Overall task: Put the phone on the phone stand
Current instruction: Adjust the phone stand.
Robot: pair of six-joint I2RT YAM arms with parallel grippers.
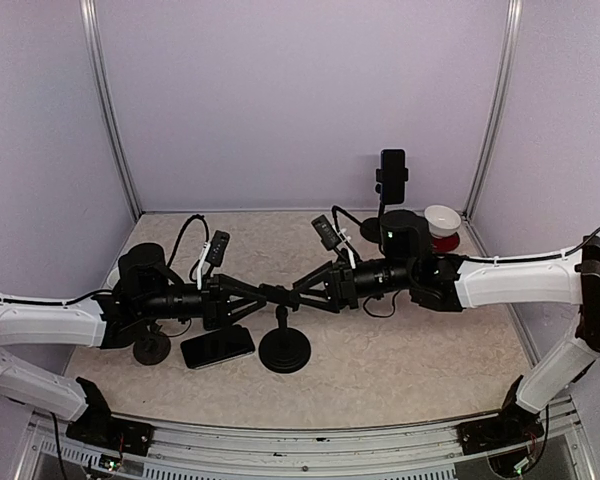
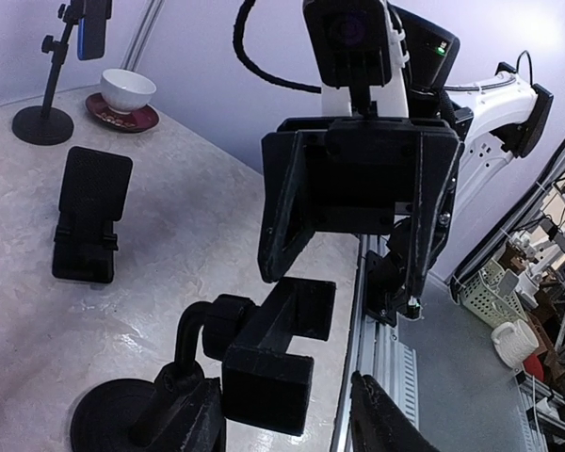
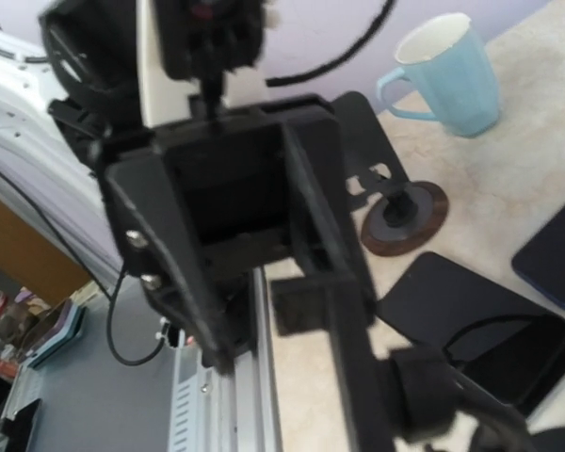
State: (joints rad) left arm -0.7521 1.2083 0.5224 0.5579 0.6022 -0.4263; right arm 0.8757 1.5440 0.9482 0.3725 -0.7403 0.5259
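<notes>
A black phone [image 1: 218,346] lies flat on the table, left of the stand's round base [image 1: 283,351]; it also shows in the right wrist view [image 3: 452,301]. The black phone stand rises on a thin stem to a clamp head [image 2: 282,348] at mid-table. My left gripper [image 1: 265,293] and right gripper [image 1: 298,297] meet at that head from opposite sides. In the left wrist view my left gripper [image 2: 282,419] is open with the clamp between its fingers [image 2: 184,414]. The right gripper [image 2: 342,287] faces it, jaws spread. The right wrist view is blurred and its own fingers do not show.
A second stand [image 1: 392,175] with a phone clamped in it stands at the back right, beside a white bowl on a red saucer [image 1: 441,220]. A small folding stand [image 2: 89,221] and a light blue mug [image 3: 447,75] sit on the table. Another round base [image 1: 152,348] lies under the left arm.
</notes>
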